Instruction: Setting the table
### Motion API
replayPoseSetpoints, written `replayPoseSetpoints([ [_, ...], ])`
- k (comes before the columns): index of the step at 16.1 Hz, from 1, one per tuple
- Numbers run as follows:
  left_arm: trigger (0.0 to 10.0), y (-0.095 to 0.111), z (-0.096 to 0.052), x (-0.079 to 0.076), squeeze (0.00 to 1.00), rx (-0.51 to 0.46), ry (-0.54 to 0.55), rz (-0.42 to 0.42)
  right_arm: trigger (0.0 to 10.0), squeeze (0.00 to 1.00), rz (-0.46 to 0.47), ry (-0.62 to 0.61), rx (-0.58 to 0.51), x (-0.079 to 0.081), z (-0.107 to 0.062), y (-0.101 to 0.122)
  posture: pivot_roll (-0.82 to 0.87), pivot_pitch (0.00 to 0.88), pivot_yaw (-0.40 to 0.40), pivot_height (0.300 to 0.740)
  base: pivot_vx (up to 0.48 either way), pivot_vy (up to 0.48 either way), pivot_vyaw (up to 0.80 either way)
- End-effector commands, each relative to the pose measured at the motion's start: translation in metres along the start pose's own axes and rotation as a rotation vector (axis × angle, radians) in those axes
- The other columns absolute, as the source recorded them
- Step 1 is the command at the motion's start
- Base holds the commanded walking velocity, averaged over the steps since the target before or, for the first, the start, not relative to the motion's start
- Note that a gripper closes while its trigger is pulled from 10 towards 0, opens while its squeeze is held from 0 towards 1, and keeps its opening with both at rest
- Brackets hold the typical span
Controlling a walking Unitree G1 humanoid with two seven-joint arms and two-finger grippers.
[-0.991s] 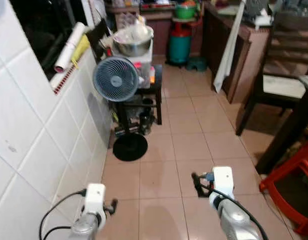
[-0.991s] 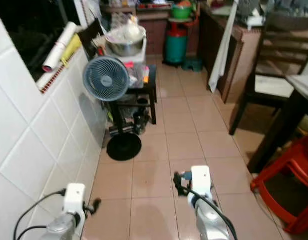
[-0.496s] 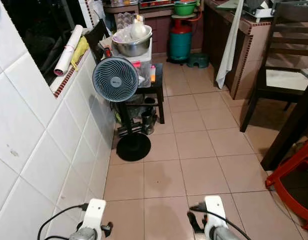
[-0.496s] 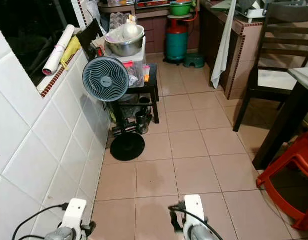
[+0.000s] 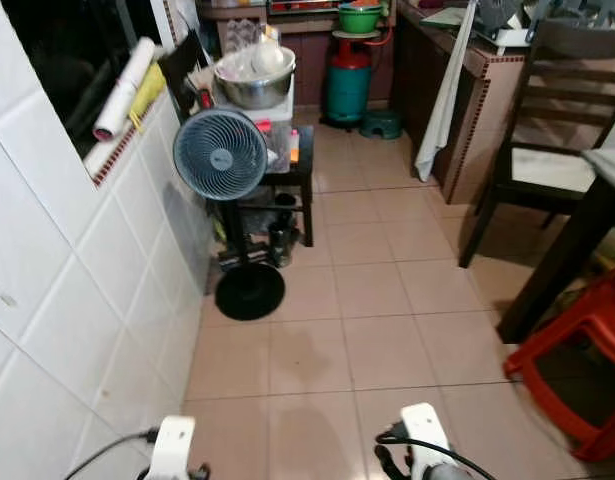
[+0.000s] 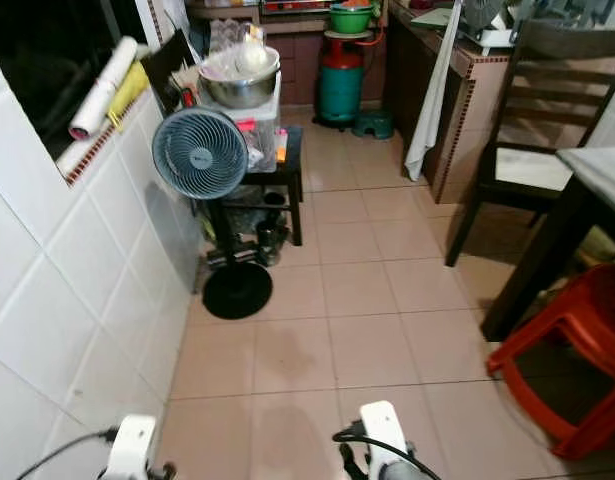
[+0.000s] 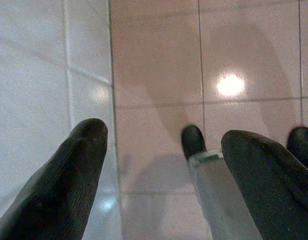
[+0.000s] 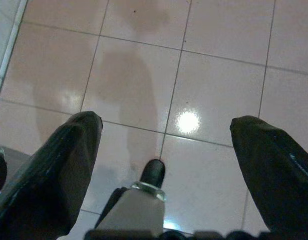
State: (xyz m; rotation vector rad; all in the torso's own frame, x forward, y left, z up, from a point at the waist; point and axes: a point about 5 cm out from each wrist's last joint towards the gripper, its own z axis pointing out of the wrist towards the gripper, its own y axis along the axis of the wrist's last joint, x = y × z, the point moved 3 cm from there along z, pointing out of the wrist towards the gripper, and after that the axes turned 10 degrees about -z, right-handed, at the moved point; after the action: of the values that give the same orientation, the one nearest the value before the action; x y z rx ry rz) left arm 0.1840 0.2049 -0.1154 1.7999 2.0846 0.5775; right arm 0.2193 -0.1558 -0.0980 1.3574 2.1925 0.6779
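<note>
Left eye view: a narrow kitchen passage with a pink tiled floor (image 5: 367,330). A white tiled wall (image 5: 77,300) runs along the left, and a standing fan (image 5: 221,155) on a round black base stands just beside it. Behind the fan a small dark side table (image 5: 297,165) carries a steel bowl (image 5: 253,88) on a white box. At the far end stands a green gas cylinder (image 5: 345,88). On the right are a brick-edged worktop (image 5: 467,80) with a white cloth (image 5: 442,95) hanging over it, a dark wooden chair (image 5: 557,150), the corner of a dining table (image 5: 607,165) and a red plastic stool (image 5: 577,350). No tableware for setting can be made out on the dining table.

Right eye view: both wrists sit low at the bottom edge.

Left wrist view: the left gripper (image 7: 164,170) hangs over the line where floor meets wall, jaws spread and empty.

Right wrist view: the right gripper (image 8: 164,165) hangs over bare floor tiles, jaws spread wide with nothing between them.
</note>
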Motion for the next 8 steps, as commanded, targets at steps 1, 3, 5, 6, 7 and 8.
replayPoseSetpoints([
  [1,10.0,-0.006,-0.001,0.003,0.0,0.013,0.018,-0.014,10.0,0.0,-0.026,0.029,-0.007,0.006,0.003,0.008,0.0,0.0,-0.006,0.74,0.0,0.0,0.0],
  [3,10.0,-0.014,-0.002,0.004,0.0,0.03,0.03,-0.04,10.0,0.0,-0.05,0.049,-0.023,0.011,0.007,0.022,0.02,0.0,-0.018,0.74,0.0,0.0,0.0],
  [5,10.0,-0.014,-0.002,0.005,0.0,0.029,0.031,-0.041,10.0,0.0,-0.035,0.051,-0.055,0.015,0.011,0.041,0.03,0.0,-0.013,0.74,0.0,0.0,0.63],
  [6,10.0,-0.013,-0.002,0.005,0.0,0.026,0.031,-0.039,10.0,0.0,-0.029,0.053,-0.063,0.017,0.012,0.047,0.02,0.0,-0.01,0.74,0.0,0.0,0.8],
  [7,10.0,-0.012,-0.002,0.005,0.0,0.022,0.027,-0.03,10.0,0.0,-0.026,0.051,-0.064,0.017,0.011,0.044,0.02,0.0,-0.003,0.74,0.0,0.0,0.8],
  [8,10.0,-0.01,-0.001,0.003,0.0,0.018,0.021,-0.018,10.0,0.0,-0.024,0.046,-0.059,0.016,0.01,0.039,0.01,0.0,0.005,0.74,0.0,0.0,0.8],
])
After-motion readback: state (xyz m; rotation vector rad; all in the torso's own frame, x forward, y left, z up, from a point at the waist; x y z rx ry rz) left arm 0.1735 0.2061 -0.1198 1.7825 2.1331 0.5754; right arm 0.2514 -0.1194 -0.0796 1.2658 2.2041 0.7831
